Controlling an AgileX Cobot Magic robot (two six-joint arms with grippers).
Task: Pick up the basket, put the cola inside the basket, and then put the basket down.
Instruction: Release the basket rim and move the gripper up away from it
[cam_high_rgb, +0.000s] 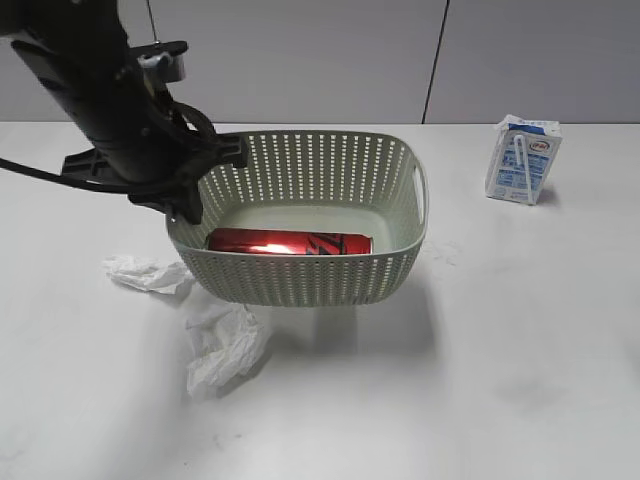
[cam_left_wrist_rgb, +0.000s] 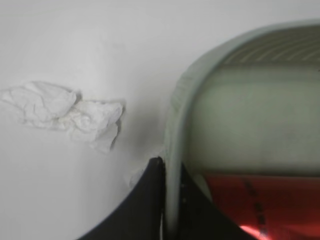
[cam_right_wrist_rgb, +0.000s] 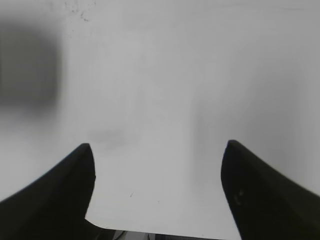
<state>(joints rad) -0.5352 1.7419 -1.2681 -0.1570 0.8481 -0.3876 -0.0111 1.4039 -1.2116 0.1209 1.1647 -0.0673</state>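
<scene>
The pale sage-green basket (cam_high_rgb: 310, 285) is held a little above the white table, its shadow showing beneath it. The red cola can (cam_high_rgb: 288, 242) lies on its side on the basket floor, near the front wall. My left gripper (cam_high_rgb: 190, 205) is shut on the basket's left rim. In the left wrist view the two black fingers (cam_left_wrist_rgb: 171, 172) pinch the basket wall (cam_left_wrist_rgb: 175, 130), with the cola (cam_left_wrist_rgb: 260, 205) inside at the lower right. My right gripper (cam_right_wrist_rgb: 157, 152) is open and empty over bare table; it is out of the exterior view.
A blue-and-white drink carton (cam_high_rgb: 522, 158) stands at the back right. Crumpled white tissues lie on the table left of and in front of the basket (cam_high_rgb: 225, 345), (cam_high_rgb: 145, 272), and show in the left wrist view (cam_left_wrist_rgb: 65, 112).
</scene>
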